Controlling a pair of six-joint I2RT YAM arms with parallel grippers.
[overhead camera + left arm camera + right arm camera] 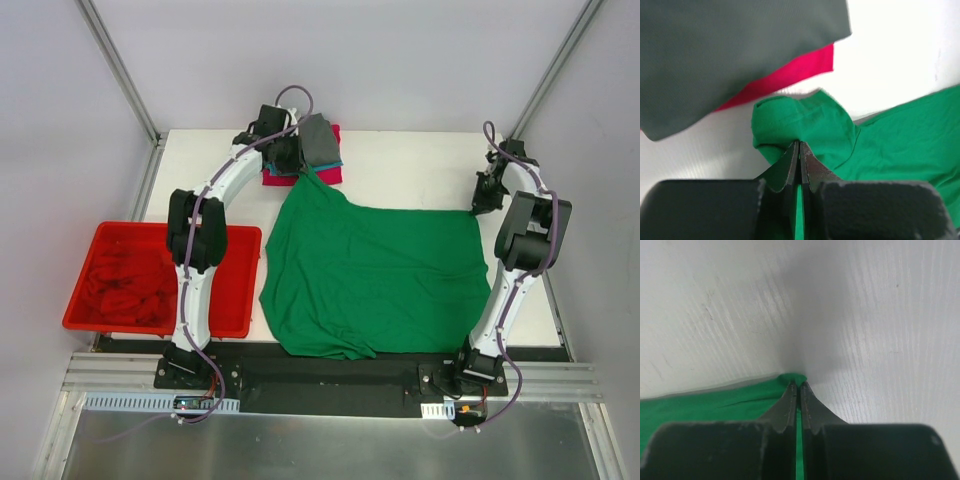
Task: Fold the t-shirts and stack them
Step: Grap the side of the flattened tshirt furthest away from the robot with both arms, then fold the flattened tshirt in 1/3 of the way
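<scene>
Here the green t-shirt [380,270] lies spread over the middle of the table [420,165], its near hem at the table's near edge. The left fingers [798,150] are closed tight on its far-left corner, just beside the stack of grey, teal and magenta t-shirts [320,145]. The right fingers [799,389] pinch the far-right corner, with bare table beyond. A red bin [238,290] flanks the left side.

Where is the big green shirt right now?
In the top view the green t-shirt lies spread in the middle of the table, right of the red bin, its far corners pinched by the left gripper and right gripper.
</scene>
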